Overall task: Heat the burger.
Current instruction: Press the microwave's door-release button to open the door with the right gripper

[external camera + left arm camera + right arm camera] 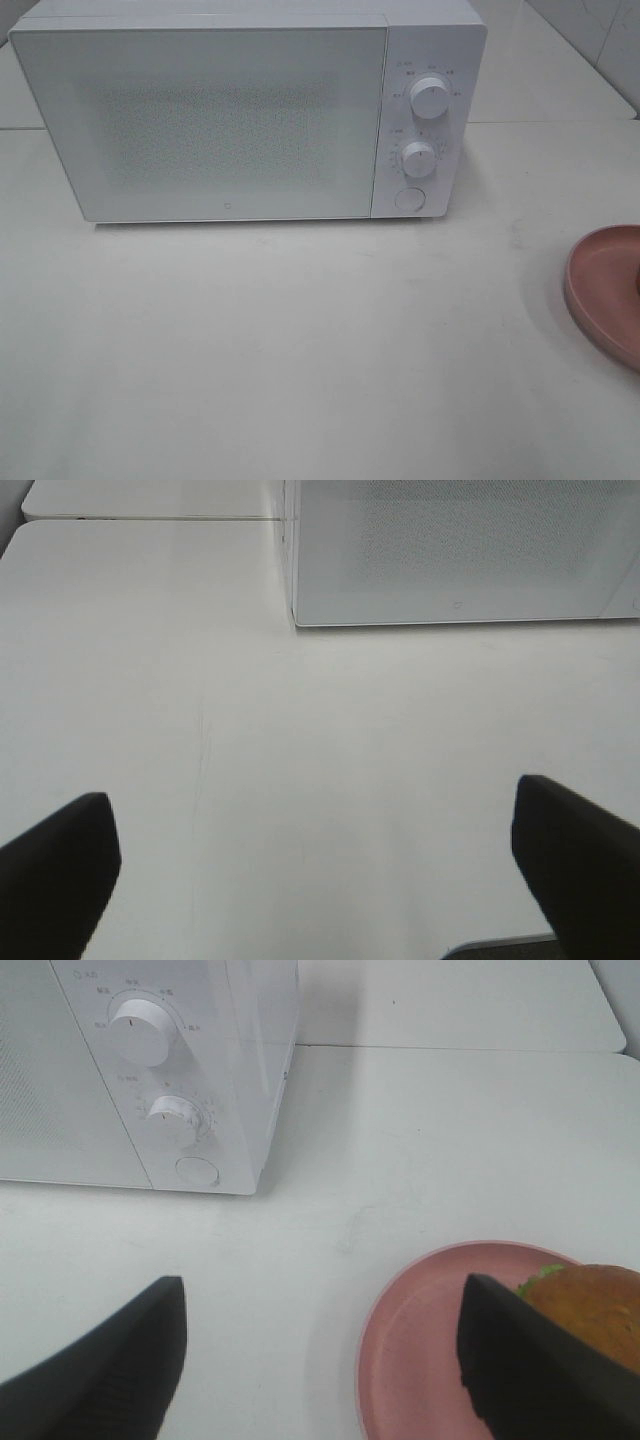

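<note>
Burger (600, 1305) sits on a pink plate (420, 1360), on the part of the plate farthest from the microwave (230, 120), with green lettuce showing at its edge. From the high camera only a slice of the plate shows, at about 3 o'clock on the white table (300, 340); all but a sliver of the burger lies outside that view. The microwave stands at 12 o'clock with its door shut. On its 3 o'clock side are an upper knob (428, 97), a lower knob (418, 158) and a round button (410, 198) beneath them.

Right pincer (320, 1360) hangs over the table near the plate, its jaws wide apart and gripping nothing. One black finger (540, 1360) stands in front of the burger in the wrist view; whether it touches the burger I cannot tell. Left pincer (315, 880) is spread wide too and holds nothing, over bare table in front of the microwave's 9 o'clock end.
</note>
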Tool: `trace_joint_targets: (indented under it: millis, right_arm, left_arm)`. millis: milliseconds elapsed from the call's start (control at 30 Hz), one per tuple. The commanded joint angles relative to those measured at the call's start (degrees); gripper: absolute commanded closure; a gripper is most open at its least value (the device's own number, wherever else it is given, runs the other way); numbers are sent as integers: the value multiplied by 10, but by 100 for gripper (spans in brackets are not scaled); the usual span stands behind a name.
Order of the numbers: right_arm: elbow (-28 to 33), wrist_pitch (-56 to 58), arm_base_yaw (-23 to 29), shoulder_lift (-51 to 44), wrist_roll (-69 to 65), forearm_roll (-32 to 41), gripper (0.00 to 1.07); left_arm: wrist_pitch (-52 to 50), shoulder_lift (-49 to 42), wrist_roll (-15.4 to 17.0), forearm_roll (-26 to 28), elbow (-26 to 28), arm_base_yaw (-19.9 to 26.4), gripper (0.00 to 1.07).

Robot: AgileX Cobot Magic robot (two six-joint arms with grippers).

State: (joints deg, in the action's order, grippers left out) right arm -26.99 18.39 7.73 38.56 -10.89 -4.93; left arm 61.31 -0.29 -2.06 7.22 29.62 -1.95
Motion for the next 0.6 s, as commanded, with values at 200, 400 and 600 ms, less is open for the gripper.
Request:
trace_joint_targets:
  millis: [200,400,600]
  right_arm:
    - [1,-95,-2,86,1,1,35]
    - [1,-142,-2,141,1,1,35]
    - [1,-228,-2,201,1,1,35]
  left_arm:
    - [1,-1,0,4,-1,-2,7]
    - [1,-1,0,4,-1,-2,7]
    - [1,-1,0,4,-1,-2,7]
